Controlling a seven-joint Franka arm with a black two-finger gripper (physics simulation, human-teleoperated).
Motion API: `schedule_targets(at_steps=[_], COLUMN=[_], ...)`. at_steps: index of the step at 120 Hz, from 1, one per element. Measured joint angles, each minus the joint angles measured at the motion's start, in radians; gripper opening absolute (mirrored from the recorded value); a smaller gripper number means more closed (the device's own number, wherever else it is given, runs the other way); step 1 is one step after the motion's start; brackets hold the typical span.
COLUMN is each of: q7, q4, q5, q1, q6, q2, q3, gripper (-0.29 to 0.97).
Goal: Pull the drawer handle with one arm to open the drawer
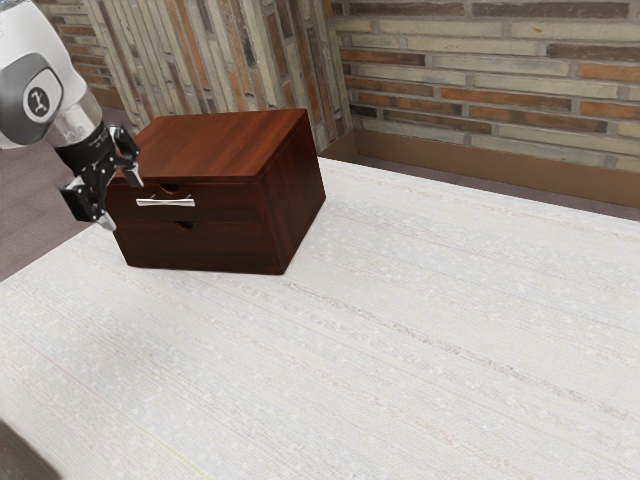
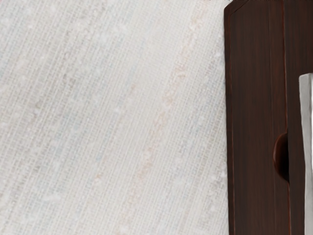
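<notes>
The drawer handle (image 1: 165,202) is a slim, bright metal bar. I judge it rigid and smooth, so it is likely slippery under the pads. The sound hold is across its thin section near the middle, where a straight pull will not twist the drawer (image 1: 220,197). The drawer looks like solid wood and is probably light to draw, yet the small cabinet (image 1: 235,140) may skid on the counter (image 1: 420,330) if the pull is jerky.

The pincer (image 1: 121,204) stands released at the cabinet's front corner, its fingers spread and grasping nothing. The handle lies just beside it, further along the front face, and appears clear of both fingers.

The cabinet is a dark reddish-brown box with a glossy grain and two stacked drawer fronts, each with a half-round notch (image 2: 281,156) at its upper edge. In the wrist view the handle shows as a pale strip against the dark front.
</notes>
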Motion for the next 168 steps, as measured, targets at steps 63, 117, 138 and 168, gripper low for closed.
schedule_targets(at_steps=[63,117,138,168], q7=[-0.103,-0.142,-0.151,-0.16], q4=[-0.141,-0.152,-0.125,-0.119], q5=[0.004,-0.008,-0.023,-0.038], q1=[0.021,0.037,0.036,0.033], q6=[0.29,0.404,0.416,0.435], q2=[0.0,0.053,0.089,0.106], q3=[0.001,0.0,-0.001,-0.003], gripper=[0.68,0.68,0.68,0.68])
